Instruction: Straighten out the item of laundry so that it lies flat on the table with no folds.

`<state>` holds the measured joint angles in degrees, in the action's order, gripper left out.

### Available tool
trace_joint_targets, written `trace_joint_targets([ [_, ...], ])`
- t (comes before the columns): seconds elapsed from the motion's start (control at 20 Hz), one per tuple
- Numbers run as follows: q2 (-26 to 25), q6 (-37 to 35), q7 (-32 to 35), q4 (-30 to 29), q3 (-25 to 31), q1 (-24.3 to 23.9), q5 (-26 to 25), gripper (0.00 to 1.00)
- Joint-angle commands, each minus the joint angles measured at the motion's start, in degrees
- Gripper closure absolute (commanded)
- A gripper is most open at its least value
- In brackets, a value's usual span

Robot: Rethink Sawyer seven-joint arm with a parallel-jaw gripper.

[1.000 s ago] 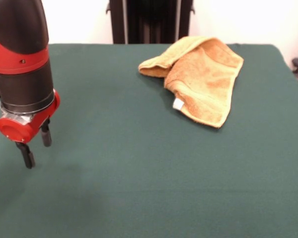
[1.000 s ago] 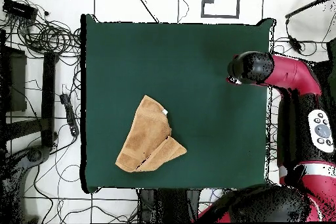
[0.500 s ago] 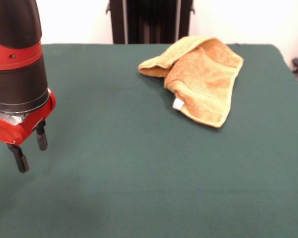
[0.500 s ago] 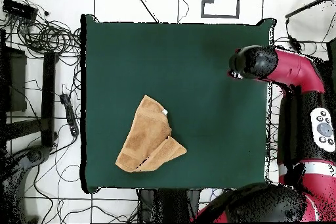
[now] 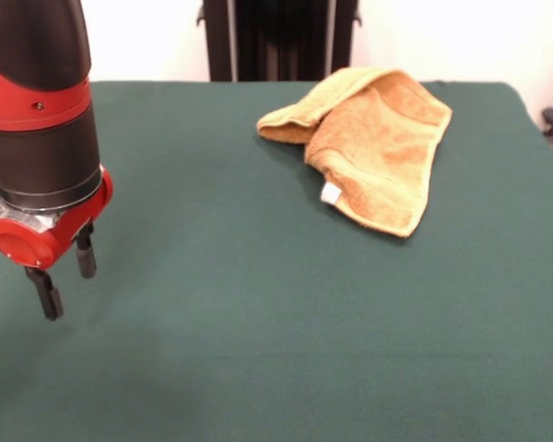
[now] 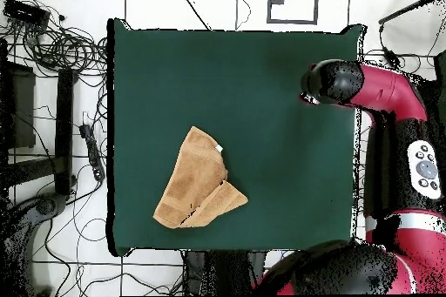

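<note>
The item of laundry [image 5: 378, 138], an orange-yellow terry towel, lies folded over on itself at the table's far right in the front view, with a small white tag [image 5: 330, 193] at its near edge. In the overhead view the item of laundry [image 6: 197, 182] sits toward the lower left of the green table [image 6: 261, 76]. My gripper [image 5: 64, 281] hangs open and empty just above the table [image 5: 258, 322] at the far left of the front view, well apart from the towel. From overhead, a long stretch of the arm shows, reaching in from the right edge.
Cables [image 6: 52, 41] and stands [image 6: 61, 137] clutter the floor left of the table in the overhead view. A dark upright post [image 5: 276, 37] stands behind the table's far edge in the front view.
The gripper dipped left and lower half a second ago and has now come back slightly right and up, near where it was a second ago. The towel has not moved.
</note>
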<state>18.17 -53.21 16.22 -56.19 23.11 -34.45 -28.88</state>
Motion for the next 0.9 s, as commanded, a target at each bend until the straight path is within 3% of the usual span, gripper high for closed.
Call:
trace_joint_targets([
  [0.05,-0.93,-2.83,10.26,-4.35,-0.31,3.27,2.09,0.00],
  [0.9,0.72,-1.11,10.76,-7.41,-1.26,3.52,3.08,0.00],
])
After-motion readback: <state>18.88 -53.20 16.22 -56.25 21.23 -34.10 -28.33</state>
